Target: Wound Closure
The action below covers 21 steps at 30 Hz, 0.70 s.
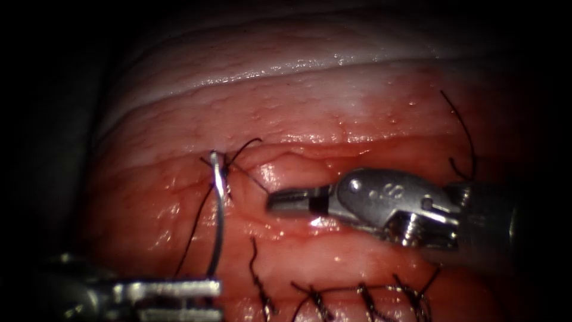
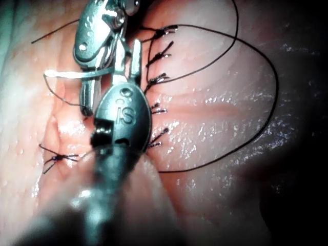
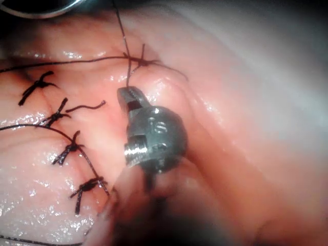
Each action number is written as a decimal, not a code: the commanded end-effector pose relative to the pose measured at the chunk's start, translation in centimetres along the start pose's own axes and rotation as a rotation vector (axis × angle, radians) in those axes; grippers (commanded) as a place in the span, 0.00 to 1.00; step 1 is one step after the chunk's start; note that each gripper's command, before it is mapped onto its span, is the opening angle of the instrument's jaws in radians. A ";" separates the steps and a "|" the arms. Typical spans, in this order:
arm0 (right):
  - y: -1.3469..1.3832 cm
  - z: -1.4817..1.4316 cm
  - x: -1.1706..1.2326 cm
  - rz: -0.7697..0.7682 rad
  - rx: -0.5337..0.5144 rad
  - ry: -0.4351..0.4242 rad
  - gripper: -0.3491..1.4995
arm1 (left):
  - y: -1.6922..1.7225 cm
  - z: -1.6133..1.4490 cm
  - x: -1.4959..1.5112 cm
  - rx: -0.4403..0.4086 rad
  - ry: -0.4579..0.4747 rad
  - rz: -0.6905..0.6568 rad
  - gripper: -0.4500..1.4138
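The curved needle (image 1: 218,220) stands upright, and its far end is held up clear of the tissue (image 1: 333,107), in front of a knotted stitch (image 1: 225,167). The needle's near end stops right at my left tool (image 1: 217,300), whose jaws hold it. In the left wrist view the needle (image 2: 72,75) runs up to that tool (image 2: 128,48). My right tool (image 1: 271,201) lies across the tissue fold, shut on a short strand of thread (image 1: 253,180) that leads from the needle's far end. Its tip (image 3: 125,95) sits just below the knot (image 3: 138,61).
A row of knotted stitches (image 1: 363,295) with cut thread ends lines the near edge of the tissue. A long slack loop of thread (image 2: 266,113) lies over the tissue, and another strand (image 1: 468,137) curls behind the right tool's shaft. Red fluid wets the fold.
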 end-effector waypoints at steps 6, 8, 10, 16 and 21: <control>-0.68 -0.11 0.03 -0.002 0.036 0.018 0.00 | 0.28 0.04 -0.14 -0.021 -0.003 -0.015 0.00; -0.82 -0.14 0.06 -0.004 0.045 0.021 0.00 | 0.37 0.03 -0.15 -0.024 -0.004 -0.013 0.00; -0.90 -0.13 0.10 -0.015 0.046 0.026 0.00 | 0.42 0.01 -0.13 -0.027 -0.006 -0.014 0.00; -0.73 -0.03 0.19 -0.298 0.006 0.105 0.74 | 0.40 -0.17 -0.02 -0.028 -0.014 -0.021 0.00; -0.39 -0.02 0.23 -0.430 -0.048 0.094 0.84 | 0.13 -0.43 0.11 0.039 -0.037 -0.052 0.00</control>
